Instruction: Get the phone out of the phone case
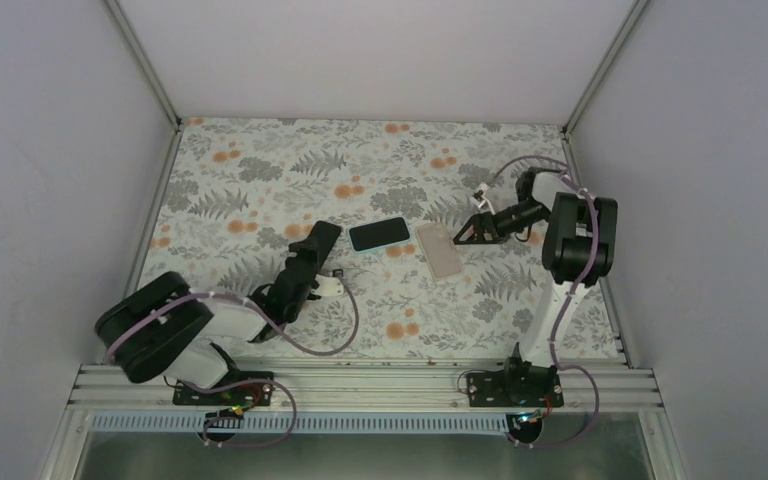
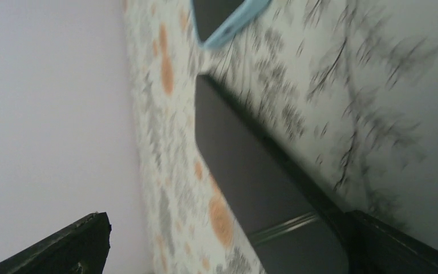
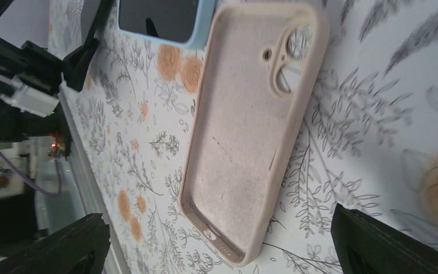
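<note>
Left gripper [image 1: 328,238]: fingers spread, holding nothing, at a separate dark slab. Phone: flat on the floral table [image 1: 260,170], glossy black screen, pale-blue rounded rim. Touching it or nearly so, phone case [image 1: 439,250]: matte beige, soft-looking, inside up, camera cutout, empty. Right gripper [image 1: 463,232]: fingers apart, empty, near the case.

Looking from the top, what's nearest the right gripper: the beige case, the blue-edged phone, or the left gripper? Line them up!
1. Beige case, just beside the right gripper.
2. Blue-edged phone, in the middle.
3. Left gripper, on the left side.
</note>
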Controlling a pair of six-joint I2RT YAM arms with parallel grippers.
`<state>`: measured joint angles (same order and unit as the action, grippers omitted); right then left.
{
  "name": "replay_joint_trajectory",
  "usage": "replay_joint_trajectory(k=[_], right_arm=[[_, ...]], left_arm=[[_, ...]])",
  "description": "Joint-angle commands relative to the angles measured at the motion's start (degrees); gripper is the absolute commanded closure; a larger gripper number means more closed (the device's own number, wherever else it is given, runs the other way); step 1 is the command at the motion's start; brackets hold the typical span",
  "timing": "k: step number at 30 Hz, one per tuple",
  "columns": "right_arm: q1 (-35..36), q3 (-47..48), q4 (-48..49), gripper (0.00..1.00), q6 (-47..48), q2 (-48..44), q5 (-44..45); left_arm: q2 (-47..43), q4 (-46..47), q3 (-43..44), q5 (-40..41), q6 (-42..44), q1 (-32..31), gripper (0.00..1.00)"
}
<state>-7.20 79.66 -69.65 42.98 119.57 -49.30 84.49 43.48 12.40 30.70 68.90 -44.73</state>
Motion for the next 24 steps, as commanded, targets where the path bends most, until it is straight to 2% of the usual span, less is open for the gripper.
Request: replay_joint_trajectory(k=[1, 4, 10, 17, 20, 21, 24], right_arm=[[0.17, 4.41, 1.06, 0.0, 1.78, -6.64, 2.95], [2.13, 7.24, -0.11, 0.0, 5.91, -9.59, 5.17], [9.86, 7.72, 2.81, 0.0, 10.2, -14.49, 13.71], [17.21, 8.58, 4.21, 0.01, 8.27, -13.24, 19.01], [19.6, 6.47, 5.74, 0.1, 6.77, -13.01, 19.51], [20.32, 5.56, 6.08, 0.18, 6.4, -13.04, 19.01], [22.47, 2.9, 7.55, 0.39, 4.63, -13.73, 17.04]], left_arm=[[-7.03, -34.3, 8.19, -14.24, -11.37, -0.35, 0.0], [-8.79, -43.99, 12.39, -18.37, -13.26, -0.53, 0.0], [-7.92, -56.42, 19.64, -21.97, -15.65, -0.53, 0.0], [-7.94, -63.59, 25.56, -24.19, -18.51, -0.33, 0.0], [-10.17, -66.9, 31.27, -26.34, -19.53, 1.08, 0.0], [-10.51, -67.79, 33.55, -27.15, -19.92, 1.98, 0.0], [-10.18, -68.51, 39.23, -30.24, -20.56, 4.51, 0.1]])
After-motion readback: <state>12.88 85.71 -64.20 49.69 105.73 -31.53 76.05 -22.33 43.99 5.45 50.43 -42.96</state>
